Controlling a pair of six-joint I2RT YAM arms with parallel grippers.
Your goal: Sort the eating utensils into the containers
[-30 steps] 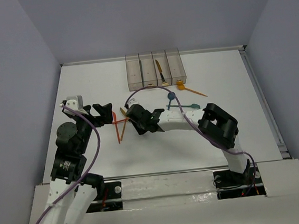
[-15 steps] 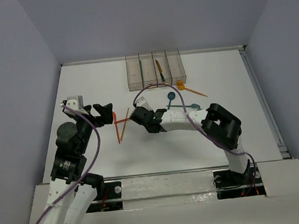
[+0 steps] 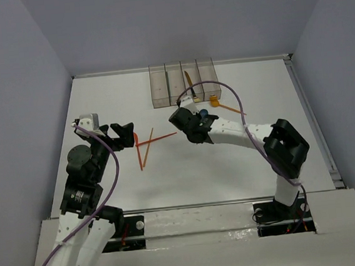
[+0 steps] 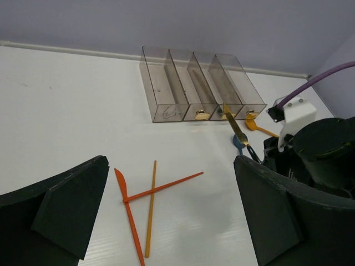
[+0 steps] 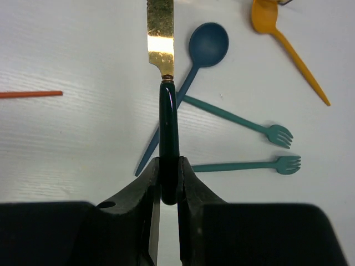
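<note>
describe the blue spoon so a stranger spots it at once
Find the row of four clear bins at the far edge of the table; loose utensils lie before the row's right end. There the blue spoon is the only dark blue, round-bowled piece, beside two teal forks and an orange utensil.

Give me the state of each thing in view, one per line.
left gripper: open, empty.
right gripper: shut on the knife.
knife: held by its green handle.
containers: upright, one holding a utensil.
orange sticks: lying crossed.
blue spoon: lying loose.
teal forks: lying loose, unsorted.
orange spoon: lying loose.
</note>
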